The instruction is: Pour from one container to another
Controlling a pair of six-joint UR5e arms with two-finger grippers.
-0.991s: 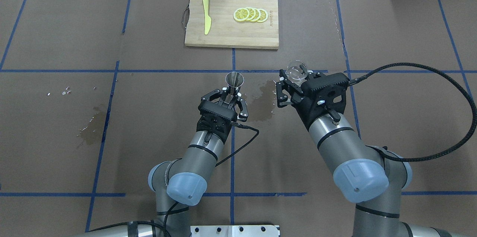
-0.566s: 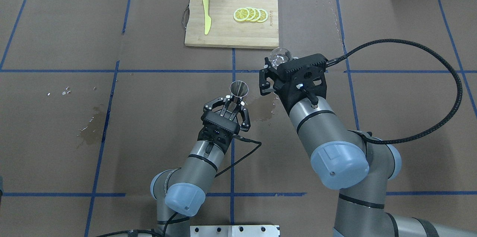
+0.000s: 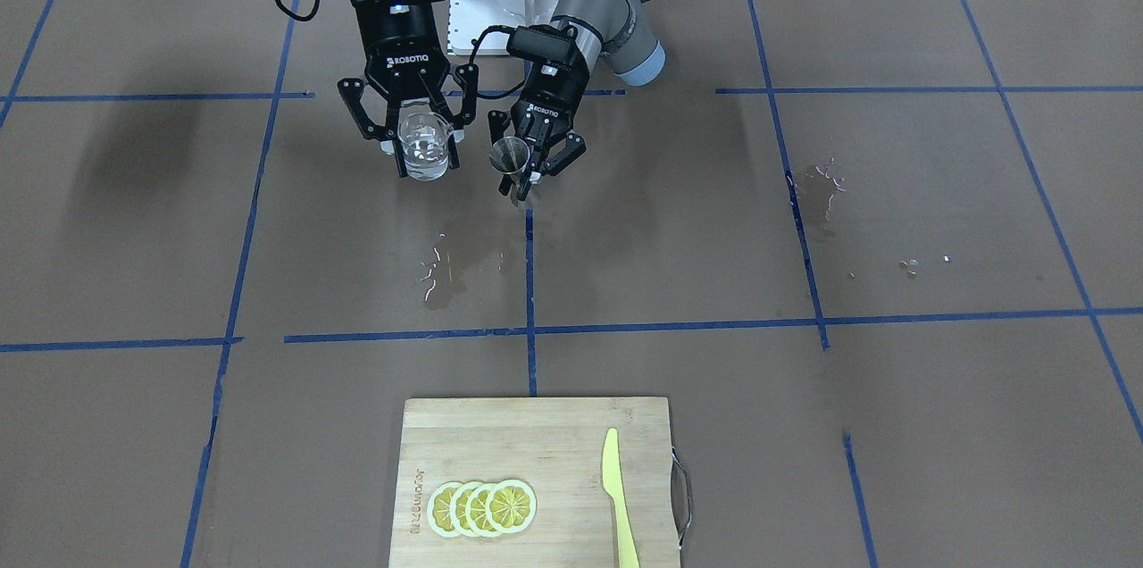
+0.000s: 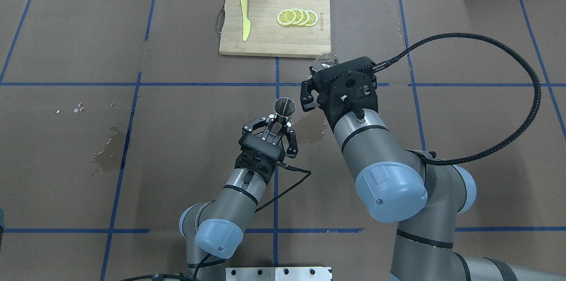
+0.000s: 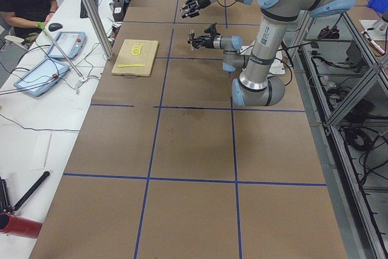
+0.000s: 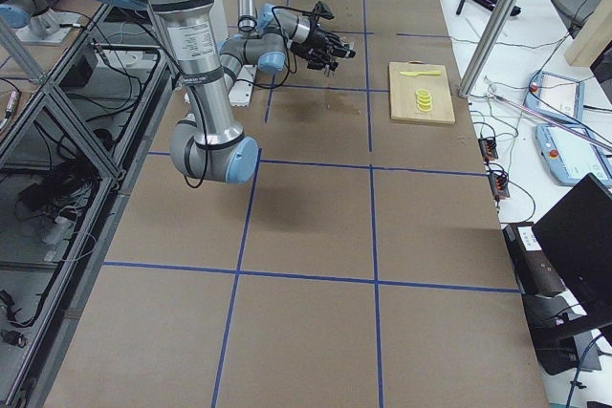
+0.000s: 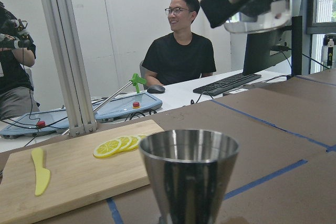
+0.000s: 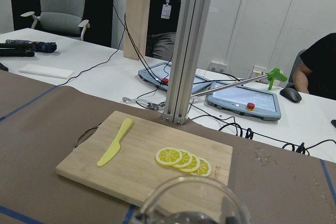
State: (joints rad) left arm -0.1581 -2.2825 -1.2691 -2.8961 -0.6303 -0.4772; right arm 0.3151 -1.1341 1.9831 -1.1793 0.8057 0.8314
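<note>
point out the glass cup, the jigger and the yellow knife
glass cup (image 3: 422,150), front-facing view, clear side wall
steel jigger (image 4: 284,106), overhead view, inside of top cone
yellow knife (image 4: 244,17), overhead view, its middle

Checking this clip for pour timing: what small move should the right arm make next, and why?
Probably slide the right hand sideways toward the jigger until the glass cup has its lip over the jigger's mouth, before any tipping. The cup is upright and seems to hold clear liquid. It sits higher than the jigger but off to its side. The left hand holds the jigger upright.
</note>
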